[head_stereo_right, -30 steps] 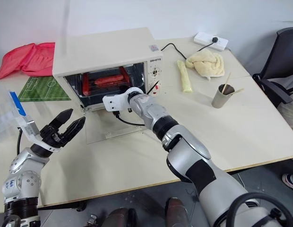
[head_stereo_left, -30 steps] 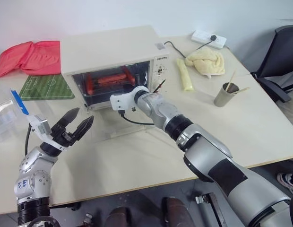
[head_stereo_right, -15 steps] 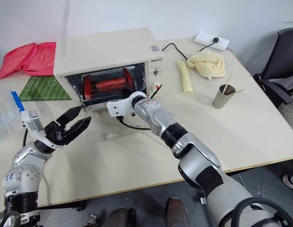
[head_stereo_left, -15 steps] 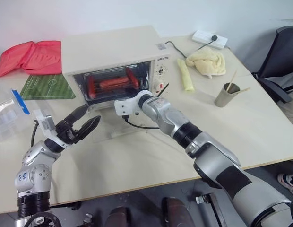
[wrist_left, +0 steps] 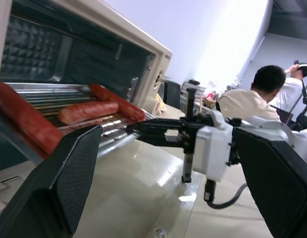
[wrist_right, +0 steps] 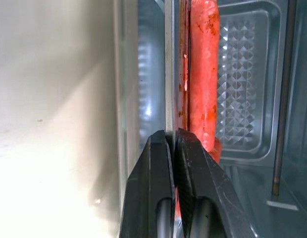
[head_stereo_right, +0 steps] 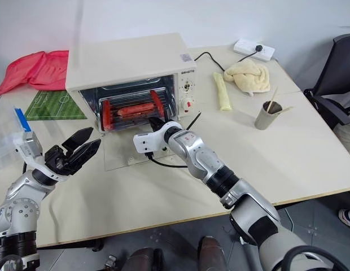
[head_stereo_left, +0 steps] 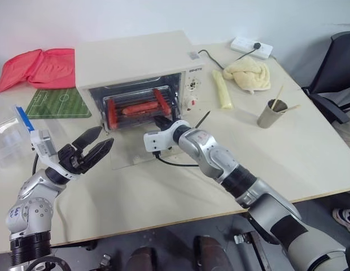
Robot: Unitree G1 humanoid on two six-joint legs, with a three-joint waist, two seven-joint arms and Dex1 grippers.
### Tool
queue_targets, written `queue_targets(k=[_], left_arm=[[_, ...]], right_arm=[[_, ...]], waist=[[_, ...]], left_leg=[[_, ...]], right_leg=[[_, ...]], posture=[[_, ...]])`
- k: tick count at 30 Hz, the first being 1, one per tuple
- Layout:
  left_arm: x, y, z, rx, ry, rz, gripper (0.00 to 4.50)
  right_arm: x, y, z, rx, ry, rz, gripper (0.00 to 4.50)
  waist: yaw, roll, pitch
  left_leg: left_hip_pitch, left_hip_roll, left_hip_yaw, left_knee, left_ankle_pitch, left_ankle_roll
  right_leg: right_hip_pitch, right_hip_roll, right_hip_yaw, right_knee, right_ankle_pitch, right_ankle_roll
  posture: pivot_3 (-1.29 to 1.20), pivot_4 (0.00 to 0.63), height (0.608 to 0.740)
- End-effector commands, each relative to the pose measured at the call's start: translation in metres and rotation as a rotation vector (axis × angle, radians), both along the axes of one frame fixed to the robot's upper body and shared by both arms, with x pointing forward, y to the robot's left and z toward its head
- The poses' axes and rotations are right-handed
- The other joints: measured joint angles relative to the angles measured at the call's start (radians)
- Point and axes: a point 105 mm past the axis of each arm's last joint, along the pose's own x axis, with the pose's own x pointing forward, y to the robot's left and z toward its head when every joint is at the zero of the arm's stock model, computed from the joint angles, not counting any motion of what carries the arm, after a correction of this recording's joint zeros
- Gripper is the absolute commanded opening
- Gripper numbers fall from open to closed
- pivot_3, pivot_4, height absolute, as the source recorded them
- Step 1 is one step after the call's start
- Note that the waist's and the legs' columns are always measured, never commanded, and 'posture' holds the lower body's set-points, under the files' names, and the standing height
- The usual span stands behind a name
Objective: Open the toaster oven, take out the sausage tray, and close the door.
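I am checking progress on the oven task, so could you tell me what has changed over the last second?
The right gripper, shut on the rim of the sausage tray, has drawn back from the toaster oven, sliding the tray partway out. The door stays flat open, and the left gripper stays open beside it.

The toaster oven [head_stereo_left: 135, 59] in front of me was cream-white, its sausage tray [head_stereo_left: 138, 107] silver and ridged, carrying red sausages [head_stereo_left: 142, 108]. My right hand [wrist_right: 172, 144] had black fingers; my left hand [head_stereo_left: 91, 151] was black too. On the pale tabletop [head_stereo_left: 310, 147] lay a red cloth [head_stereo_left: 34, 66], a green mat [head_stereo_left: 57, 103] with white pitch lines, and a yellow towel [head_stereo_left: 246, 72].
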Motion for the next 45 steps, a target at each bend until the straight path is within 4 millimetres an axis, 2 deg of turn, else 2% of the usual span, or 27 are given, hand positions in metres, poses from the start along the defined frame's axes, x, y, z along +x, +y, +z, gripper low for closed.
queue_targets(k=[1,11,16,24,32,38,45], left_arm=[[-0.005,0.004,0.012,-0.009,-0.033,0.007,4.5],[-0.004,0.009,0.012,-0.062,0.016,0.021,4.5],[-0.002,0.016,0.018,-0.107,0.024,0.065,4.5],[-0.012,0.023,0.016,-0.152,0.101,0.093,4.5],[-0.02,0.026,0.001,-0.187,0.289,0.108,4.5],[-0.027,0.023,-0.024,-0.225,0.58,0.052,4.5],[-0.023,0.018,-0.023,-0.318,0.685,-0.015,4.5]], right_arm=[[-0.014,0.004,0.021,0.03,-0.063,0.043,0.02],[-0.034,-0.011,0.022,0.016,-0.039,0.07,0.02],[-0.045,-0.017,0.023,-0.007,-0.051,0.092,0.02],[-0.062,-0.031,0.014,-0.05,-0.029,0.121,0.02],[-0.075,-0.041,0.016,-0.039,-0.037,0.153,0.02],[-0.085,-0.045,0.022,-0.011,-0.068,0.2,0.02],[-0.093,-0.046,0.018,-0.023,-0.055,0.241,0.02]], waist=[[0.001,0.0,0.0],[0.005,0.0,0.0],[0.007,0.0,0.0],[0.011,-0.001,0.0],[0.035,-0.001,0.0],[0.046,-0.001,0.0],[0.057,-0.001,0.0]], left_leg=[[0.0,0.0,0.0,0.0,0.0,0.0],[0.0,0.0,0.001,0.0,0.0,0.0],[0.0,0.0,0.001,0.0,0.0,0.0],[0.0,0.0,0.001,0.0,0.0,0.0],[0.0,0.0,0.001,0.001,0.0,0.0],[0.001,0.0,-0.001,0.002,0.0,0.0],[0.001,0.0,-0.001,0.003,0.0,0.0]], right_leg=[[0.0,0.0,0.0,0.0,0.0,0.0],[0.0,0.0,0.0,0.0,0.0,0.0],[0.0,0.0,0.0,0.0,0.0,0.0],[0.0,0.0,0.0,-0.001,0.0,0.0],[0.0,0.0,0.002,-0.002,0.0,0.0],[0.002,0.0,0.002,-0.002,0.0,0.0],[0.002,0.0,0.003,-0.002,0.0,0.0]], posture=[[0.0,0.15,0.74],[0.0,0.15,0.74],[0.0,0.15,0.74],[0.0,0.15,0.74],[0.0,0.15,0.74],[0.0,0.15,0.74],[0.0,0.15,0.74]])
